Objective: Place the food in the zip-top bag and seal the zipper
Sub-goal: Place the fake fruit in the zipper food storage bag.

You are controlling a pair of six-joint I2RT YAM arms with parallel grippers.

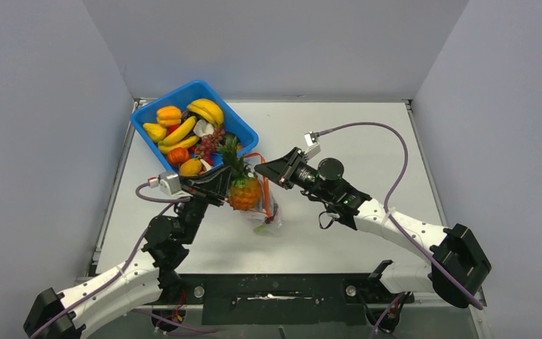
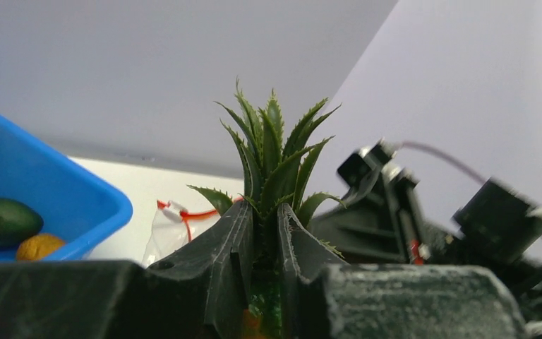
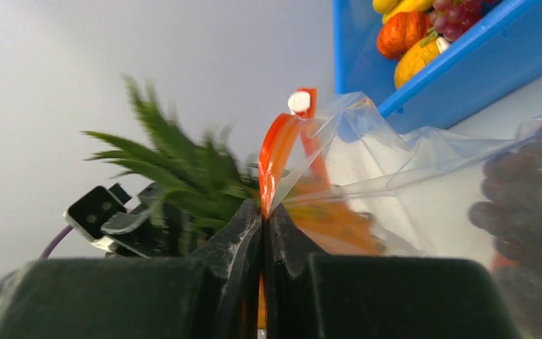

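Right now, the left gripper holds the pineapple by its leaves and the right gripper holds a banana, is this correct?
No. What the right gripper holds is the zipper of the zip-top bag, as the right wrist view shows. The left gripper does hold the pineapple by its leaves.

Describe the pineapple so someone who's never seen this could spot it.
Start at the blue bin at the table's far left. In front of it, the left hand grips the pineapple by its leaves. It alone has a spiky green crown.
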